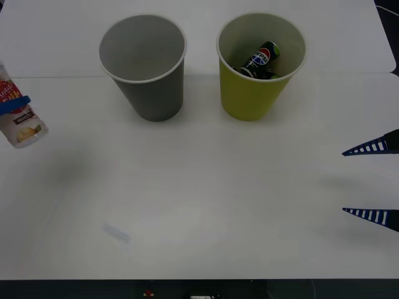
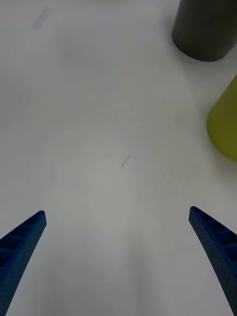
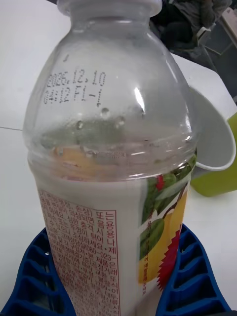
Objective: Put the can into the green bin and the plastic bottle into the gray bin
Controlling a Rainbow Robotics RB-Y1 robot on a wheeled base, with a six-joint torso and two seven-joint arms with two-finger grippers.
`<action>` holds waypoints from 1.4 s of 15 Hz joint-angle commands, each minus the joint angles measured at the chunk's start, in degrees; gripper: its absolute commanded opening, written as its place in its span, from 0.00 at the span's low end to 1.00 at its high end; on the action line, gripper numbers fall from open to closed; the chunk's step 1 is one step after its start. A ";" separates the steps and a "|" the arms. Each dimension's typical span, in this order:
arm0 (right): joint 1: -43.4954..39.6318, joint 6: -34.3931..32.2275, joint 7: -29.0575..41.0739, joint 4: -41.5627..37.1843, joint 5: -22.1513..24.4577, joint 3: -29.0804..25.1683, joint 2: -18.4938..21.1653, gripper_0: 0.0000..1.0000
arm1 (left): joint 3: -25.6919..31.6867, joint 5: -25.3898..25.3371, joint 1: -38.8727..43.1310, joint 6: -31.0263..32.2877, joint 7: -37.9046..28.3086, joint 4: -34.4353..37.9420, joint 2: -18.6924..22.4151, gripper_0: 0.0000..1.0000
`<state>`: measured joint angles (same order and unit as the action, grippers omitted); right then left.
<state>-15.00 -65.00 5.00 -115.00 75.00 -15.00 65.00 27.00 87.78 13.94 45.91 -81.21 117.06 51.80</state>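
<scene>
Now I am holding the plastic bottle [image 1: 19,115] in the left gripper [image 3: 116,281], at the far left edge of the front frame, lifted off the white table [image 1: 206,199]. In the left wrist picture the blue ribbed fingers [image 3: 190,276] are pressing on both sides of the labelled lower body, so the jaws are clamped on the bottle, and it is leaning a little to one side in the front frame. I judge this low grip is leaving the upper part free to go first over a rim.

The can [image 1: 260,60] is already lying tilted inside the green bin [image 1: 252,93], in the upper right of center, so that half of the task looks finished. The gray bin [image 1: 149,87] is standing just beside it, upper left of center, with its mouth open and nothing inside. I think the bottle must be travelling there next.

The right gripper [image 1: 374,180] is waiting at the right edge, its jaws wide apart over bare table, well away from both bins so it is not blocking the way.
</scene>
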 commanded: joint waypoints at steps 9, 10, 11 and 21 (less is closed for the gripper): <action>0.00 0.00 0.00 0.00 0.00 0.00 0.00 1.00 | -11.70 16.98 -38.55 28.27 -5.71 -11.68 -0.03 0.00; 0.00 0.00 0.00 0.00 0.00 0.00 0.00 1.00 | -13.37 17.95 -41.71 29.59 -5.71 -13.00 -0.03 0.00; 0.00 0.00 0.00 0.00 0.00 0.00 0.00 1.00 | -14.95 19.01 -44.96 30.64 -5.71 -14.49 -0.03 0.00; 0.00 0.00 0.00 0.00 0.00 0.00 0.00 1.00 | -32.00 29.02 -67.99 31.08 -4.92 -26.88 -5.84 0.00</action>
<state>-15.00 -65.00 5.00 -115.00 75.00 -15.00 65.00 -4.29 115.42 -53.30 77.05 -86.15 90.19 46.83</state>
